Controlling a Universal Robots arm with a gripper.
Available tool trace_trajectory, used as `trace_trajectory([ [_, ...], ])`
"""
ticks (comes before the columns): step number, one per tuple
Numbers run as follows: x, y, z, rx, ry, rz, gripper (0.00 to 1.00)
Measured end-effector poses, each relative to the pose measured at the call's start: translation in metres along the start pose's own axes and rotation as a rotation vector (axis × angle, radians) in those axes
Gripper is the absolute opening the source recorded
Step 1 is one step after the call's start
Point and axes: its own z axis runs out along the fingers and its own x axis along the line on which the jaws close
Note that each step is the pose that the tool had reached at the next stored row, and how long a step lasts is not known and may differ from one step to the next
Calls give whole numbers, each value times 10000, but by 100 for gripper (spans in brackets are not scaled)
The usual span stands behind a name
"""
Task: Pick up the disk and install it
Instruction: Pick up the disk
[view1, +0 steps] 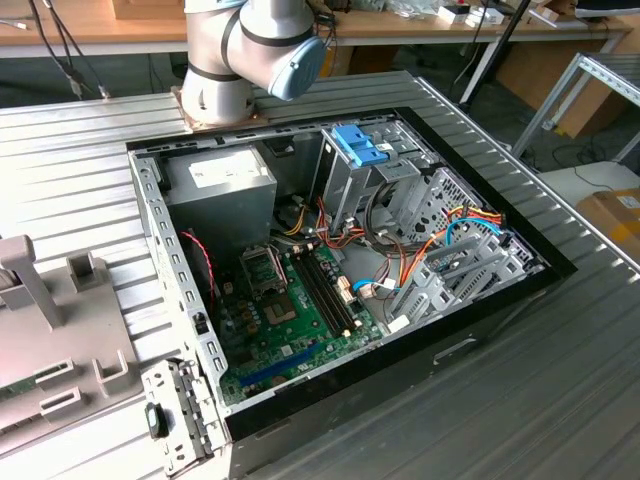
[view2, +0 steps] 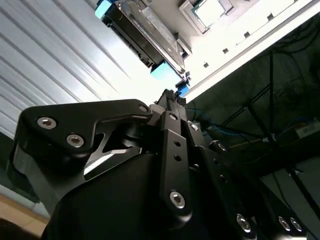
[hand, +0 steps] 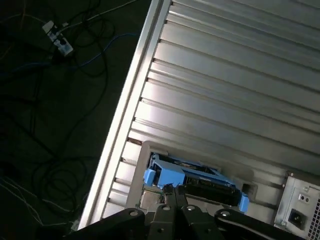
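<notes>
The arm is made of fat, rounded segments in pale silver-grey, smooth and glossy, with one joint closed by a round light-blue cap. Its foot stands on a brownish base plate. In the second wrist view the hand is matte black metal: angular plates and straight bars, studded with bright silver screw heads.

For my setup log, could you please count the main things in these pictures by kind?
disk: 1
gripper: 1
arm: 1
case: 1
power supply: 1
motherboard: 1
blue bracket: 1
Total: 7
</notes>
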Motion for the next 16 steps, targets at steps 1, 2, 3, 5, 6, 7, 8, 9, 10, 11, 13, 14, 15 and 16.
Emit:
trace_trajectory([
  [1, -2, 0, 1, 8, 16, -261, 11],
  [2, -2, 1, 0, 17, 26, -385, 11],
  [3, -1, 3, 1, 37, 46, -655, 11],
  [5, -3, 9, 2, 83, 101, -1379, 11],
  [6, -3, 10, 3, 99, 119, -1655, 11],
  [7, -5, 13, 4, 124, 147, -1996, 11],
  [8, -4, 13, 6, 131, 160, -2256, 11],
  [9, -4, 13, 6, 132, 170, -2455, 11],
  [10, -5, 14, 7, 132, 179, -2636, 11],
  [11, -4, 13, 9, 129, 191, -2957, 11],
  [13, -5, 13, 13, 123, 218, -3627, 11],
  [14, -4, 13, 16, 117, 242, -4231, 11],
  [15, -4, 13, 19, 112, 263, -4754, 11],
  [16, -4, 13, 20, 105, 280, -5201, 11],
])
